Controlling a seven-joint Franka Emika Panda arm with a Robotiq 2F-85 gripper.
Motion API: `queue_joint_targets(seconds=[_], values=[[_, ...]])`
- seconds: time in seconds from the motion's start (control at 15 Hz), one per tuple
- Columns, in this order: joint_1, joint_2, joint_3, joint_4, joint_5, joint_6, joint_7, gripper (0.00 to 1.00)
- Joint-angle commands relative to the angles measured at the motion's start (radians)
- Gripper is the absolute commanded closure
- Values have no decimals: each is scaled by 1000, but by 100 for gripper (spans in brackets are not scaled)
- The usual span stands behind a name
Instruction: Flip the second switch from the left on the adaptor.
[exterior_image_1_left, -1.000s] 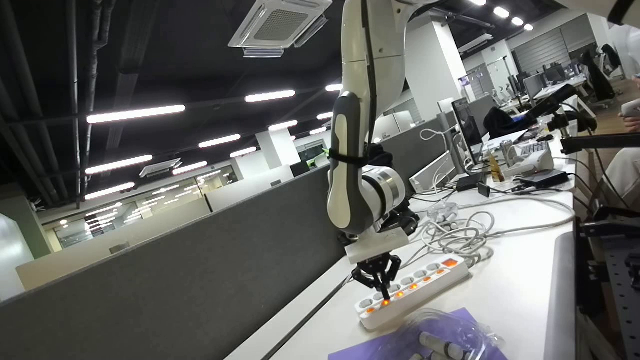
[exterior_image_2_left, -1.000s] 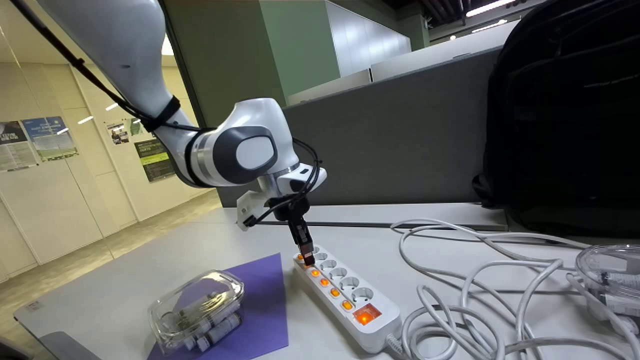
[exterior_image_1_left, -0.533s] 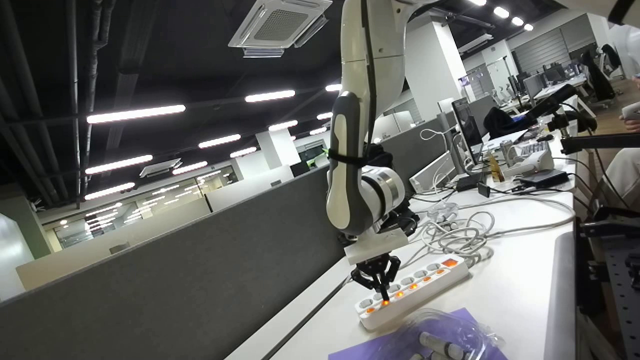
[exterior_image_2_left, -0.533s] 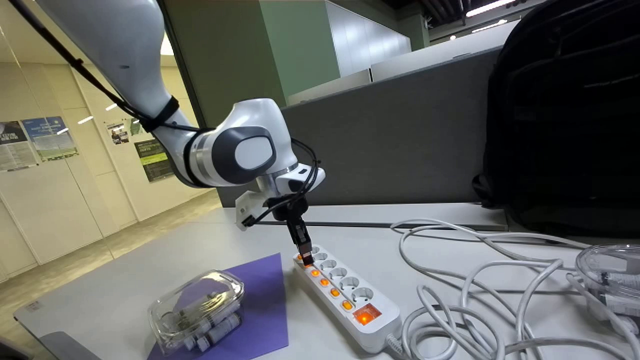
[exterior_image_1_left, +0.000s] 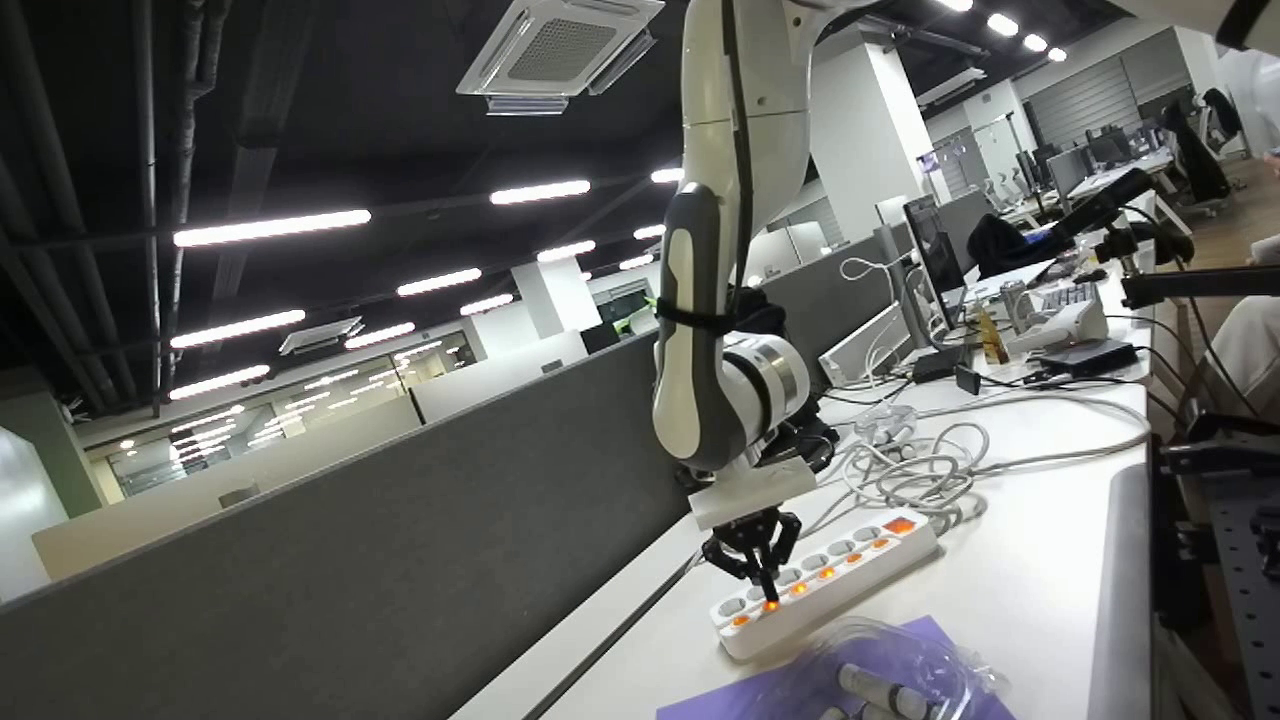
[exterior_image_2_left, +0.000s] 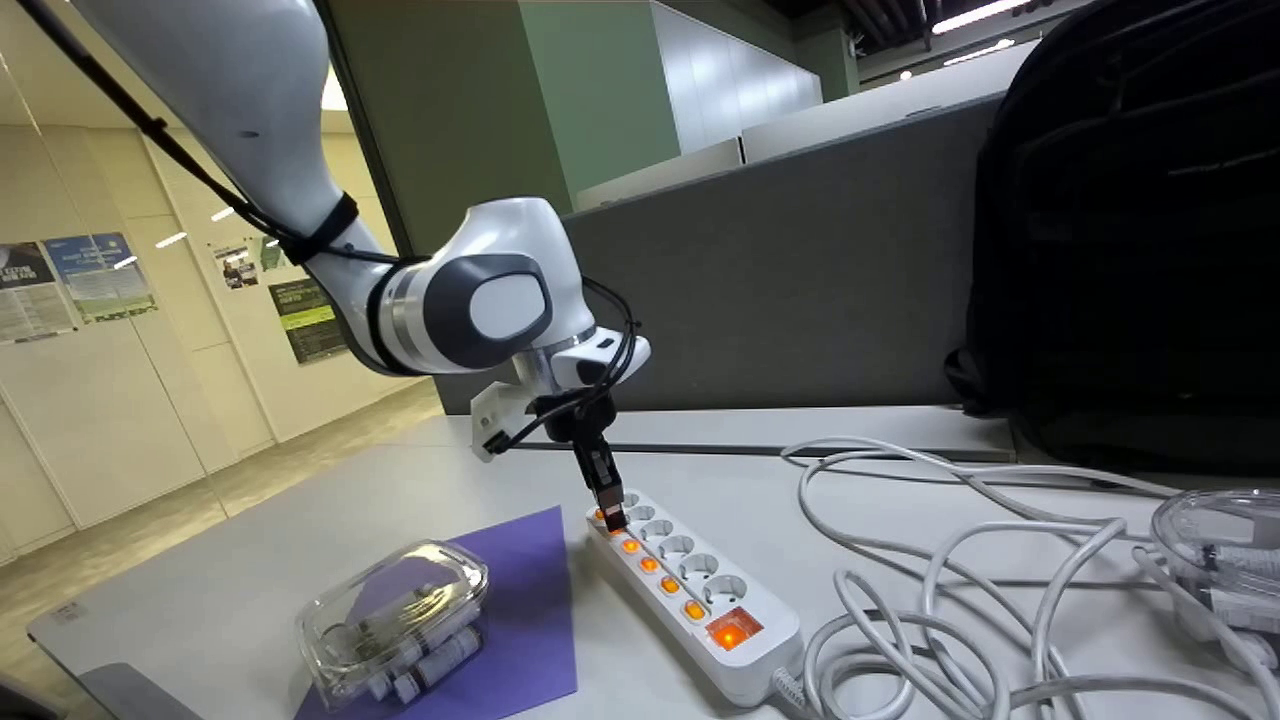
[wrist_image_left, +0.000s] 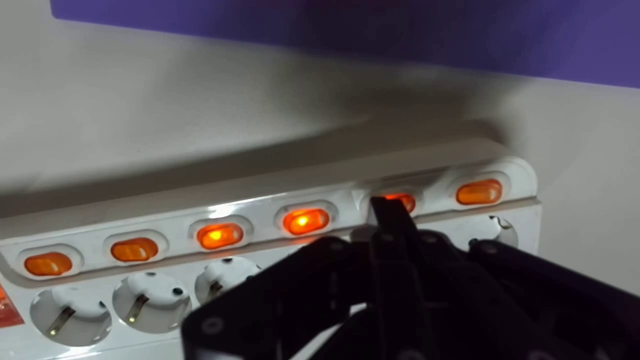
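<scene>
The adaptor (exterior_image_1_left: 830, 608) is a long white power strip lying on the desk, with a row of orange switches beside its sockets. It also shows in an exterior view (exterior_image_2_left: 770, 640) and in the wrist view (wrist_image_left: 262, 220). My gripper (exterior_image_1_left: 771, 596) is shut and empty, pointing down. Its fingertips (exterior_image_2_left: 615, 520) are at the second switch from the strip's far end from the cord. In the wrist view the fingertips (wrist_image_left: 392, 201) cover part of that switch (wrist_image_left: 409, 201), whose visible part glows orange-red. Whether the tips press on it I cannot tell. The end switch (wrist_image_left: 478, 192) looks unlit.
A purple sheet (exterior_image_2_left: 535, 620) with a clear plastic box (exterior_image_2_left: 395, 620) lies beside the strip. A tangle of white cables (exterior_image_2_left: 880, 600) lies by the cord end. A grey partition (exterior_image_2_left: 790, 270) and a black backpack (exterior_image_2_left: 1130, 250) stand behind.
My shut gripper has shifted very slightly to the left in both exterior views since one second ago. Between half a second ago and now it has not visibly moved.
</scene>
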Motion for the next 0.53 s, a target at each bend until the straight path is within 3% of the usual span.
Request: queue_joint_targets(seconds=[0.0, 0.47], values=[[-7, 22, 6, -2, -2, 4, 3, 100], [-25, 59, 24, -12, 9, 41, -32, 100]])
